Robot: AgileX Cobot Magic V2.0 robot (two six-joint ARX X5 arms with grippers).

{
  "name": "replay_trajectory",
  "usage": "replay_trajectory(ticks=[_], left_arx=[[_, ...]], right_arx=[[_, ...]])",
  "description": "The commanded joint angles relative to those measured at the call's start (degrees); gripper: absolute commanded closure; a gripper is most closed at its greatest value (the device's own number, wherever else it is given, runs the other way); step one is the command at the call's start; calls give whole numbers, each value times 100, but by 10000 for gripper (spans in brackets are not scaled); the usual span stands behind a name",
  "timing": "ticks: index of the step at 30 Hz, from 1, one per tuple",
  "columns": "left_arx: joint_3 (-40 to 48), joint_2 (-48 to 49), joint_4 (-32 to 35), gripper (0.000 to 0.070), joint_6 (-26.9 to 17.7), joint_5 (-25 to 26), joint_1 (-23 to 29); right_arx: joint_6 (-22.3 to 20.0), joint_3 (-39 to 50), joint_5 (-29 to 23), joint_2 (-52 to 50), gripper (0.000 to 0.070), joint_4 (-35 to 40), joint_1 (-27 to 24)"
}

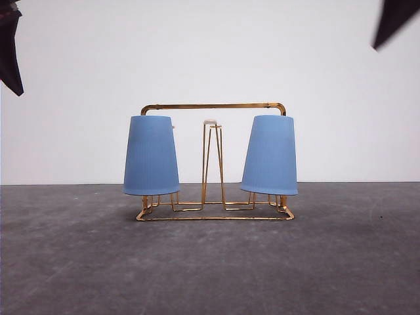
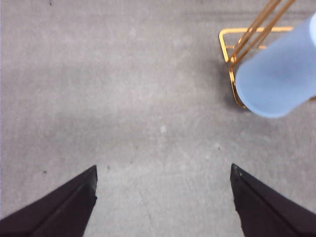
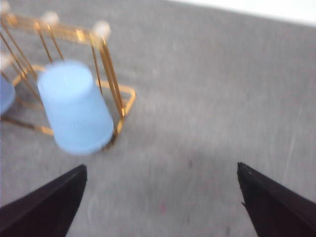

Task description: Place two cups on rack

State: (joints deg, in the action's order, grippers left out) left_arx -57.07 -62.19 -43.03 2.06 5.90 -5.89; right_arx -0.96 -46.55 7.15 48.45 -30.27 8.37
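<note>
The gold wire rack (image 1: 213, 105) stands in the middle of the grey table. Two light-blue cups sit upside down over its outer prongs: one on the left (image 1: 151, 156), one on the right (image 1: 270, 155). The white-tipped middle prongs (image 1: 210, 123) are bare. My left gripper (image 1: 9, 46) hangs high at the left, well away from the rack. High at the right is my right gripper (image 1: 396, 21). The left wrist view shows the left gripper (image 2: 163, 169) open over bare table, with a cup (image 2: 279, 79) off to one side. The right gripper (image 3: 161, 167) is open too, beside the cup (image 3: 74, 106) and the rack (image 3: 111, 74).
A white wall (image 1: 210, 52) closes off the back of the grey table (image 1: 210, 269), just behind the rack. Bare table surface lies in front of the rack and on both sides of it.
</note>
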Motion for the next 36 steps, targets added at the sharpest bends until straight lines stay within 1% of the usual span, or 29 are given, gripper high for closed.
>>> replay_trajectory(ticks=[1, 3, 7, 8, 9, 10, 11, 12, 13, 14, 16, 18, 30, 33, 36], left_arx=[[-69, -28, 11, 196, -117, 12, -2], [-69, -28, 14, 196, -116, 15, -2], [-69, -28, 12, 195, -89, 16, -2], [-69, -28, 12, 196, -78, 16, -2], [-69, -28, 13, 203, -69, 16, -2], [-69, -28, 13, 262, -72, 16, -2], [-69, -28, 13, 407, -86, 16, -2], [-69, -28, 17, 598, -106, 16, -2], [-69, -28, 43, 651, -118, 16, -2], [-69, -28, 88, 674, -123, 16, -2], [-70, -28, 167, 674, -111, 13, -2], [-71, -28, 208, 674, -108, 12, -2], [-69, -28, 230, 674, -108, 16, -2], [20, 229, 266, 674, -362, -261, 45], [719, 923, 828, 674, -347, -279, 63]], right_arx=[[251, 245, -25, -272, 88, 30, -69], [361, 485, -73, -567, 88, -37, -167], [380, 564, -130, -856, 87, -150, -240], [381, 564, -126, -896, 99, -150, -242], [381, 564, -121, -926, 134, -150, -242], [379, 564, -120, -935, 286, -155, -242], [377, 564, -117, -937, 469, -174, -242], [374, 564, -113, -936, 652, -200, -241], [370, 564, -118, -931, 674, -200, -240], [366, 564, -118, -927, 684, -199, -239], [360, 564, -135, -918, 684, -200, -241], [470, 564, -161, -908, 684, -231, -242], [466, 562, -159, -925, 684, -194, -242], [466, 562, -157, -925, 684, -196, -242], [466, 562, -139, -925, 684, -194, -242]])
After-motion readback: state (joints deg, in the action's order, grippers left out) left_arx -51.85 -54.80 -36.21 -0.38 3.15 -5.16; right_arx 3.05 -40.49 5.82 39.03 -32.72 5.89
